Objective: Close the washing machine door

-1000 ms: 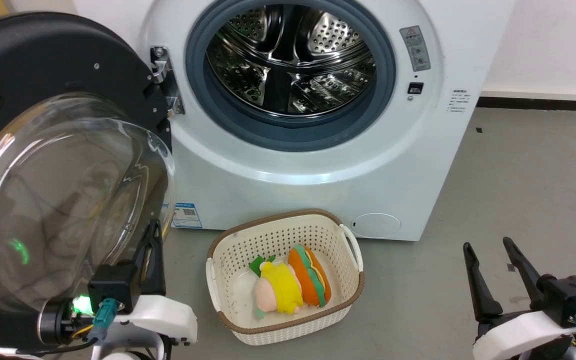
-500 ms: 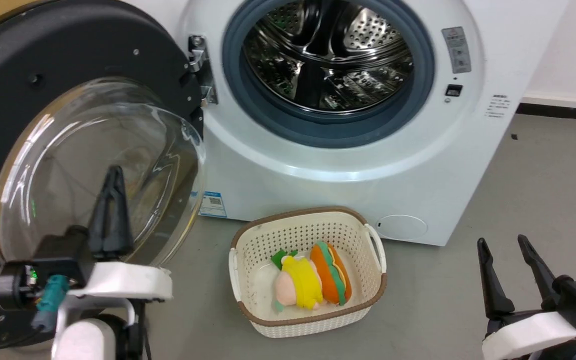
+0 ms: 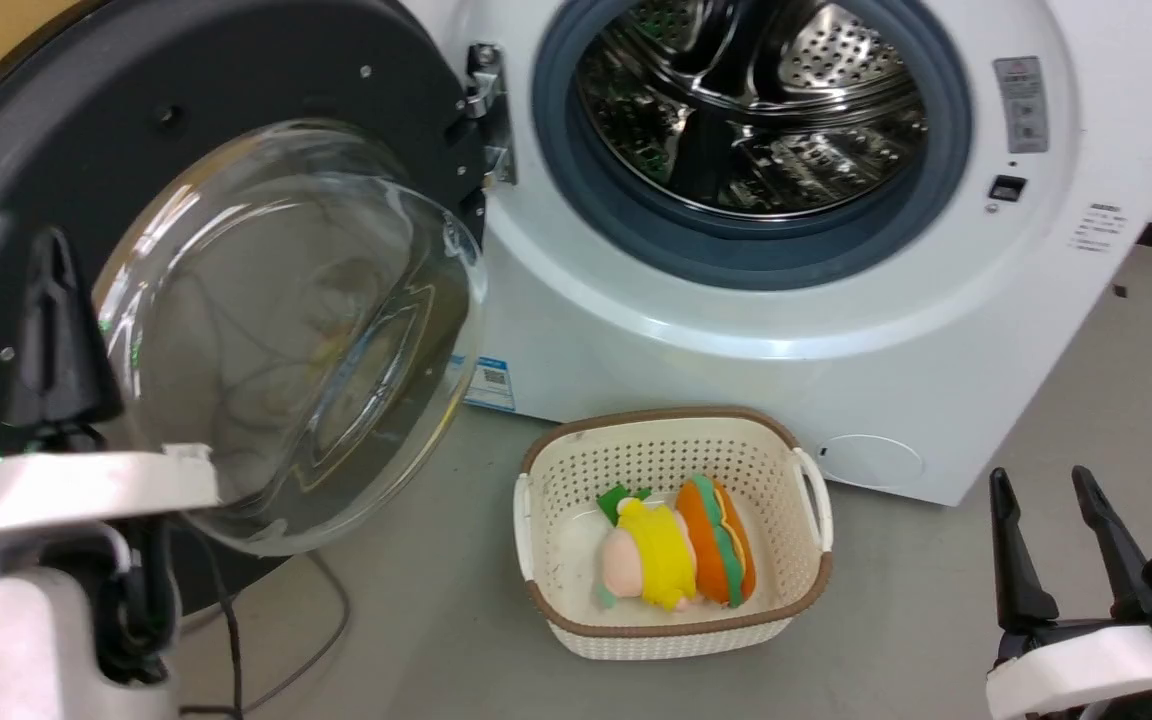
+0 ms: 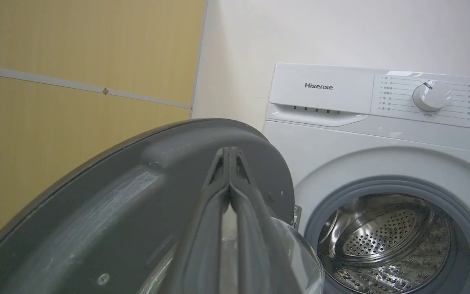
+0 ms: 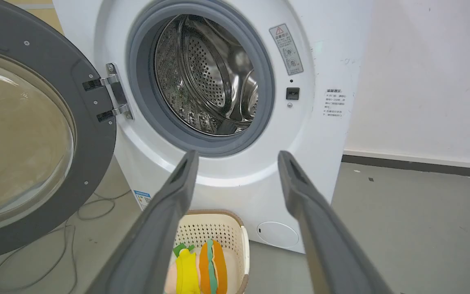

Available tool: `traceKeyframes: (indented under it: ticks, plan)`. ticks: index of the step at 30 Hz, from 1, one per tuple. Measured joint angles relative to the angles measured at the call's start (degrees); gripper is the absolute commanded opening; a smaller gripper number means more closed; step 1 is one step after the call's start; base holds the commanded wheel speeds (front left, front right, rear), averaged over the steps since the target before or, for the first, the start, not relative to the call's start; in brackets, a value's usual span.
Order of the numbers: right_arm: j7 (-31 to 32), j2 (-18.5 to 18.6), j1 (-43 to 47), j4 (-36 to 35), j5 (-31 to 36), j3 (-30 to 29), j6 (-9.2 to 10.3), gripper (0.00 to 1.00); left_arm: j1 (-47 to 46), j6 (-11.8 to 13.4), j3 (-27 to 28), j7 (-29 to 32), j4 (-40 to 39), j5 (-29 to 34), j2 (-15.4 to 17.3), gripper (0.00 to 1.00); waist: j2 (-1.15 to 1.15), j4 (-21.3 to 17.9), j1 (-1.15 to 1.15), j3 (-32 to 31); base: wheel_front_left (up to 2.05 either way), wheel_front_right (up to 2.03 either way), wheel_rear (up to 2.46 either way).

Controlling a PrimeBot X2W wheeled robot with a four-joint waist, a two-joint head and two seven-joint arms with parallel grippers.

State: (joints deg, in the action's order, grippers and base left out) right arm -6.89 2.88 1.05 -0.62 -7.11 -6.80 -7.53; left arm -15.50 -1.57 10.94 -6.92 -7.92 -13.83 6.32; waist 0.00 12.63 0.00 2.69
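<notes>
Left tool [image 3: 54,250] shifted to glossy door [image 3: 236,90] rim, pinched closed | right tool [image 3: 1040,478] spread, empty

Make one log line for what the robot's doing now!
washing machine door: open | left gripper: shut, by door rim | right gripper: open, empty | basket: on floor

A: The washing machine door [image 3: 236,90], in the head view?
B: Its left rim runs off the picture's edge, and the pale forearm [image 3: 76,480] covers its lower left. The left gripper [image 3: 56,245] is dark on dark; whether it touches the door I cannot tell.
A: And the washing machine [image 3: 736,330]?
B: Cut off across the top of its opening. The print on its grey label [image 3: 1021,103] and blue sticker [image 3: 489,378] is too small to read.
A: The basket [image 5: 214,230], from the right wrist?
B: Partly behind one finger [image 5: 165,220] of the right gripper [image 5: 237,154], and cut by the bottom edge.
</notes>
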Motion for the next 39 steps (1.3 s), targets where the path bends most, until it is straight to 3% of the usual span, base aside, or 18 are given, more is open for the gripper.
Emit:
traceKeyframes:
  ticks: [10, 19, 24, 30, 39]
  plan:
    - [-1.14, 0.0, 0.01, -0.09, -0.65, -1.27, 0.0, 1.0, -5.86, -1.09, 6.02, 1.11, 3.36, -9.46, 4.15, 0.0, 0.0, 4.04, 0.0, 1.04, 0.0, 0.0, 0.0]
    - [-2.33, 0.0, 0.02, -0.09, -1.56, -1.86, 0.0, 1.0, -11.12, -0.54, 12.2, 6.21, 10.57, -19.85, 7.89, 0.0, 0.0, 7.01, 0.0, 1.87, 0.0, 0.0, 0.0]
    - [-2.88, 0.0, 0.02, -0.1, -2.01, -2.27, 0.0, 1.0, -14.49, 0.41, 14.36, 12.65, 16.77, -27.42, 9.94, 0.0, 0.0, 8.25, 0.0, 2.32, 0.0, 0.0, 0.0]
    - [-3.65, 0.0, 0.03, -0.44, -2.5, -2.64, 0.0, 1.0, -15.85, 0.27, 15.43, 25.66, 25.24, -37.01, 13.65, 0.0, 0.0, 9.55, 0.0, 3.32, 0.0, 0.0, 0.0]
    - [-4.59, 0.0, 0.02, -1.31, -2.63, -3.02, 0.0, 1.0, -16.36, -2.3, 17.64, 34.04, 31.87, -45.88, 14.57, 0.0, 0.0, 11.14, 0.0, 4.95, 0.0, 0.0, 0.0]
